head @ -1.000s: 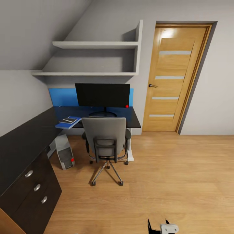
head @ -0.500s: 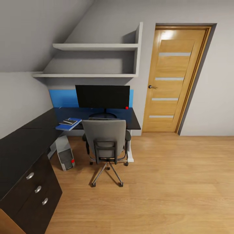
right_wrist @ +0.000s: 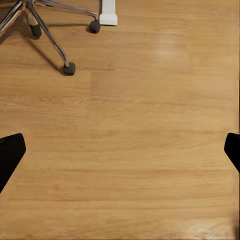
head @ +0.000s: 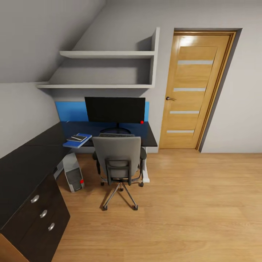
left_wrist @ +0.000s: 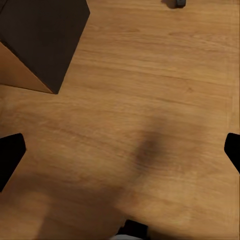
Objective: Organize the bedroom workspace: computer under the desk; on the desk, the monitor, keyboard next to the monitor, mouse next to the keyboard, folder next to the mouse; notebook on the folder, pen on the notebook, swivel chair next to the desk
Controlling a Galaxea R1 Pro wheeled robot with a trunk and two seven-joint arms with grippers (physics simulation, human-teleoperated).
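I count one wide black monitor [head: 115, 109] on the glossy black surface [head: 32, 156], one grey upholstered swivel chair [head: 118, 157] tucked against it, and one silver computer tower [head: 74, 172] underneath. One flat blue folder [head: 77, 140] lies left of the chair, near the surface's edge, bearing one thin grey notebook [head: 76, 137]. Both my left pincer [left_wrist: 120, 150] and right pincer [right_wrist: 120, 150] hang spread open over wood floor [head: 189, 203].

Swivel chair [head: 117, 156] blocking desk [head: 32, 153] front; open floor [head: 189, 203] rt

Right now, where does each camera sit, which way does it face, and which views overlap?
Head: high on the robot, facing the desk, monitor and swivel chair.
Left wrist: faces down at wood floor; left gripper open, dark fingertips at both edges.
Right wrist: faces the floor; right gripper open.
Shared: the head and right wrist views both show the chair's chrome base.
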